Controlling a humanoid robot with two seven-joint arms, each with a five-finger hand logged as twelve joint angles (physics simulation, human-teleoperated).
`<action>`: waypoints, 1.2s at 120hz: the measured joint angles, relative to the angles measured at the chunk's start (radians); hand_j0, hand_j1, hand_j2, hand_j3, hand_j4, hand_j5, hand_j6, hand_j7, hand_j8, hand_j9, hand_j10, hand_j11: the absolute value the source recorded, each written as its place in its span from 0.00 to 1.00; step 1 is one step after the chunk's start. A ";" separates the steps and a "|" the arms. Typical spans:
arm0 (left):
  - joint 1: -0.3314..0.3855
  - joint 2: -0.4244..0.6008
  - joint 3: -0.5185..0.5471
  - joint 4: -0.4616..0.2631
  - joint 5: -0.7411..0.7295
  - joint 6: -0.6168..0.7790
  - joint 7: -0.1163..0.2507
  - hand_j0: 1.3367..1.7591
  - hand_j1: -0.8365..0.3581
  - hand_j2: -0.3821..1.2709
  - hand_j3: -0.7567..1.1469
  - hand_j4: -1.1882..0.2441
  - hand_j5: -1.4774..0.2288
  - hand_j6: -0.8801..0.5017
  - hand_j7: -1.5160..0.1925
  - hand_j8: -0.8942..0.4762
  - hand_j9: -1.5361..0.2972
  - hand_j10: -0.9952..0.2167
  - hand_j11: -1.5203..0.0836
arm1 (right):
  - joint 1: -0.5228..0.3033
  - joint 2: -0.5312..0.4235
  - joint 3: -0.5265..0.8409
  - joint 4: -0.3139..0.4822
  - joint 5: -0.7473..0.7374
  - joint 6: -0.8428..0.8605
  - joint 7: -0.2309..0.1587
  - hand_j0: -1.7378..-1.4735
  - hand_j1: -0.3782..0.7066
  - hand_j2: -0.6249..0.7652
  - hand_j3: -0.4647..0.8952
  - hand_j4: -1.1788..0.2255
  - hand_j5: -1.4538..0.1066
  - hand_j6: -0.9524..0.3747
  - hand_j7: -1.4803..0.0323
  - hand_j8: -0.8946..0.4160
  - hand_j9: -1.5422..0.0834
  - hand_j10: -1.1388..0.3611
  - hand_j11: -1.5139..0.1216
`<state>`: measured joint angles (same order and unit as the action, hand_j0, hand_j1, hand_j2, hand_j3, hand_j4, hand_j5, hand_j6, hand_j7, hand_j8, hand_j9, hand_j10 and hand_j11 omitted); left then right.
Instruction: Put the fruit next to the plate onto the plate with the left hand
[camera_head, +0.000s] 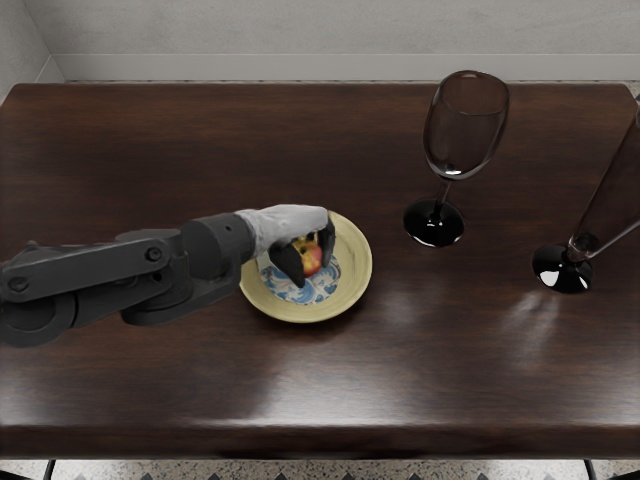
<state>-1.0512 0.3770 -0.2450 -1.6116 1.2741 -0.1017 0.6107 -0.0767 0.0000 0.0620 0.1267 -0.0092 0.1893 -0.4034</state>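
One fruit (311, 259) is over the middle of the plate (352, 283) | left hand (293, 233) has its fingers (289, 262) curled round it, holding it | you should set it down flat, open the fingers slowly, then lift straight up so it cannot roll.

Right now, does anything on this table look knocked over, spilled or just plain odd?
Nothing stands out. The left hand curls around the fruit over the plate. The wine glass and the second glass at the right edge stand on their bases; their lean seems the camera's slant. No spill shows.
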 joint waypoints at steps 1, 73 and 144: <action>0.002 -0.001 0.000 0.000 0.000 -0.001 0.000 0.74 0.41 0.42 0.40 0.29 0.18 0.34 0.23 0.42 0.22 0.37 0.25 | 0.000 0.000 0.000 0.000 0.000 0.000 0.000 0.30 0.03 0.45 0.34 0.84 0.93 0.72 0.98 0.68 0.95 0.76 0.93; 0.015 -0.037 -0.007 0.057 0.017 0.019 0.000 0.75 0.74 0.30 0.40 0.61 0.60 0.47 0.63 0.51 0.59 0.60 0.67 | 0.000 0.000 0.000 0.000 0.000 0.000 0.000 0.30 0.03 0.45 0.34 0.84 0.93 0.72 0.98 0.68 0.95 0.76 0.93; 0.062 0.582 -0.456 -0.047 -1.235 -0.479 0.000 0.76 0.96 0.24 0.40 0.80 0.84 0.61 0.86 0.63 0.81 0.79 0.92 | 0.000 0.000 0.000 0.000 0.000 0.000 0.000 0.30 0.03 0.45 0.34 0.84 0.93 0.72 0.98 0.68 0.95 0.76 0.93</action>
<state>-0.9894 0.9588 -0.7011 -1.6584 0.0391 -0.5807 0.6109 -0.0767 0.0000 0.0618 0.1270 -0.0092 0.1896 -0.4034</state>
